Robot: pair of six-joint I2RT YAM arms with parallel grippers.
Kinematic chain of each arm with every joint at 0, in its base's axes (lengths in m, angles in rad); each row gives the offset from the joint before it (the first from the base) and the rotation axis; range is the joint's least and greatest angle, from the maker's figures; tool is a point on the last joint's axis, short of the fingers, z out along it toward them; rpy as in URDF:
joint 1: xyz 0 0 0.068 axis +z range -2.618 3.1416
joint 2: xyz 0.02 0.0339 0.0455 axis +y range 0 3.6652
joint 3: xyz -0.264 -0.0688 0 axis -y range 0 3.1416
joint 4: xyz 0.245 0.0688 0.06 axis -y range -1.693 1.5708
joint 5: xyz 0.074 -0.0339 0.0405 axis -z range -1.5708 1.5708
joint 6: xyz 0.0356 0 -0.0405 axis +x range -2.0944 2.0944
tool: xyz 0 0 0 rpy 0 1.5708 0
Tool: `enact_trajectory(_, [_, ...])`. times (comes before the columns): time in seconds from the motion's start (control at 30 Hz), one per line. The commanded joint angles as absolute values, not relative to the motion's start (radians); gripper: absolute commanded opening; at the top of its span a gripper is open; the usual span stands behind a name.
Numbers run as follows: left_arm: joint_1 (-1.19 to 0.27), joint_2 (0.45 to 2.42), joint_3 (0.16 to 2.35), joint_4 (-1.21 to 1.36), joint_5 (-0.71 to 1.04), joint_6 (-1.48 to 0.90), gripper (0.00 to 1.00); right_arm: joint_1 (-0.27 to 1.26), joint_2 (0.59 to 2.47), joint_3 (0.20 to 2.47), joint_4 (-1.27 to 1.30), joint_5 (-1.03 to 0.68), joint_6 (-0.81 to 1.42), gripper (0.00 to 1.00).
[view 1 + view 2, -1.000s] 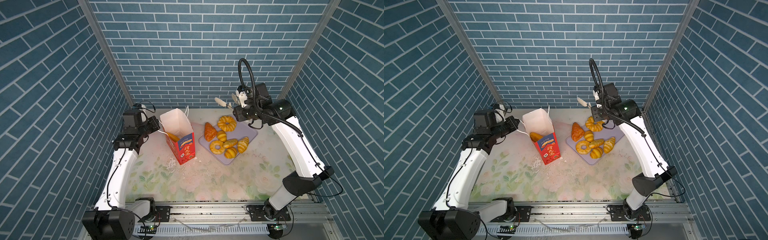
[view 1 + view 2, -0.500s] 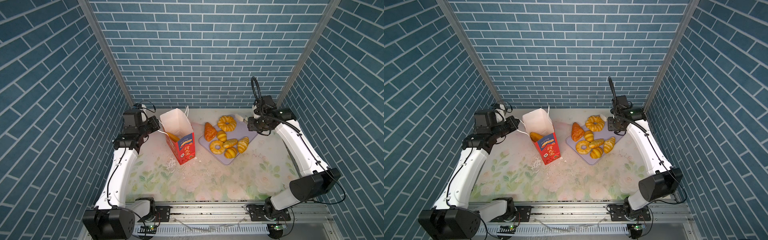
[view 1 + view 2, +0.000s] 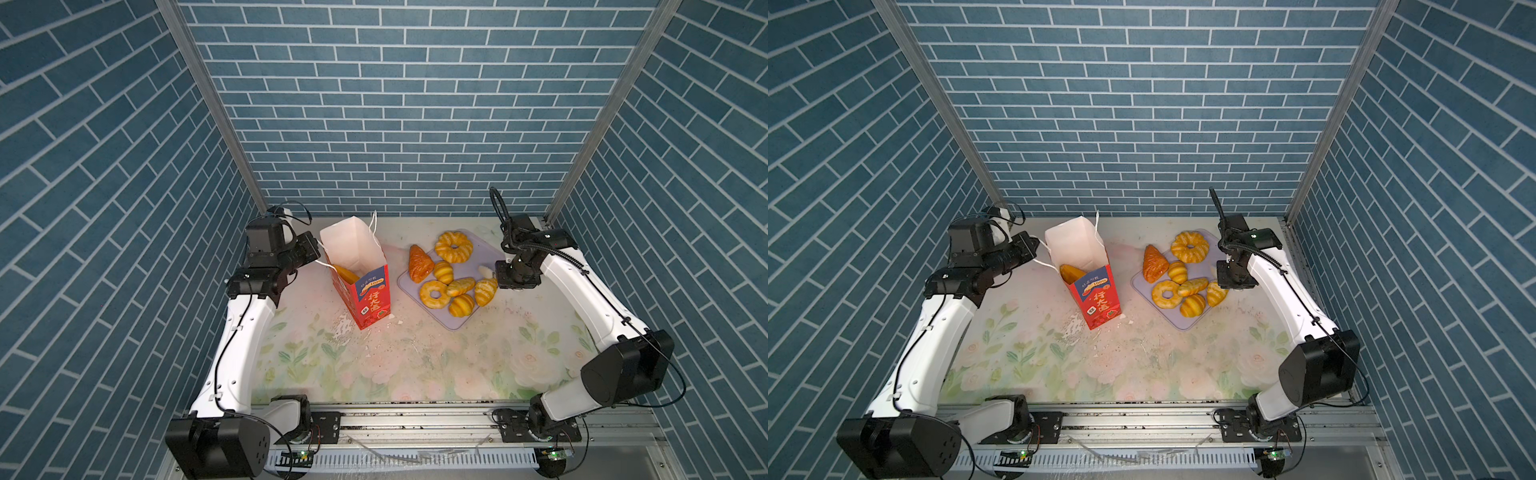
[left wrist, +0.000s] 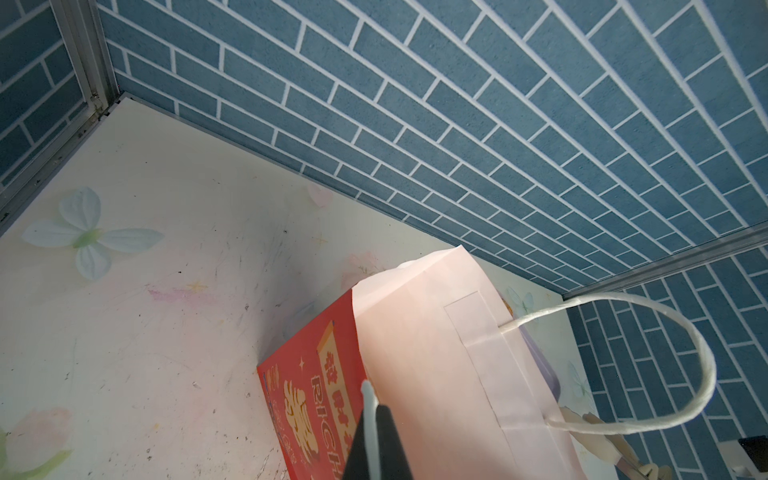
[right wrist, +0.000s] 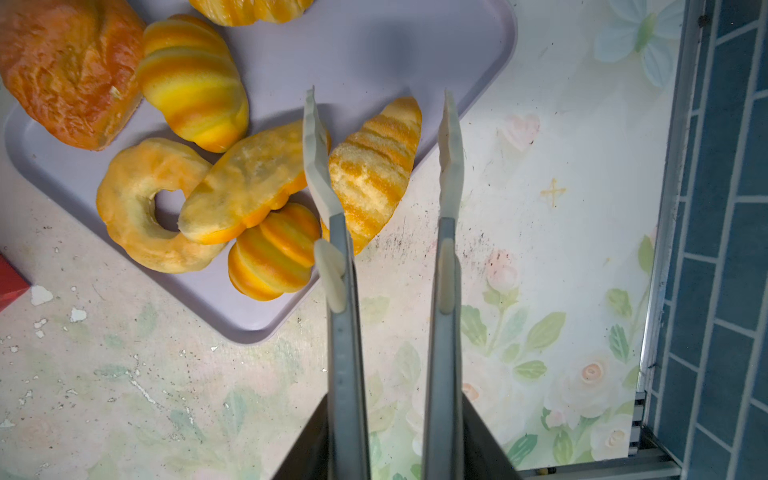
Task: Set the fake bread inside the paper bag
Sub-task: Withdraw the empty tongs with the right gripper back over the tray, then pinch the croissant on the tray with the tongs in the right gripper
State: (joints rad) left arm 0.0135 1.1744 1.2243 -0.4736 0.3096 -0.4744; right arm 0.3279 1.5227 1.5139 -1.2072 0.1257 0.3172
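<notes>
Your left jaws grip the cord [image 3: 325, 263] of the paper bag [image 3: 368, 291]. Your right jaws stand open over one ridged roll [image 5: 374, 166] at the tray [image 5: 374, 50] edge.

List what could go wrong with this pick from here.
1. The right gripper is open around the speckled roll, which overhangs the edge of the lilac tray. A poor pinch might tip it onto the table.
2. One finger sits close beside the flat loaf propped on the ring donut. Closing may drag that pile.
3. The left gripper holds the paper bag only by a thin cord handle. A dropped roll could tilt the bag.
</notes>
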Motion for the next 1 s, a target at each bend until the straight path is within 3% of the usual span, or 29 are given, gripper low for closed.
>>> enact_trajectory(0.0, [0.012,1.186,1.248,-0.48,0.304,-0.46,0.0,0.323,1.509,1.501,-1.235,0.094,0.335,0.41])
enact_trajectory(0.77, [0.011,1.178,1.247,-0.476,0.306,-0.459,0.0,0.304,1.606,1.405,-1.17,0.062,0.328,0.46])
enact_trajectory(0.97, [0.011,1.18,1.256,-0.48,0.304,-0.459,0.0,0.302,1.629,1.421,-1.162,0.053,0.319,0.38])
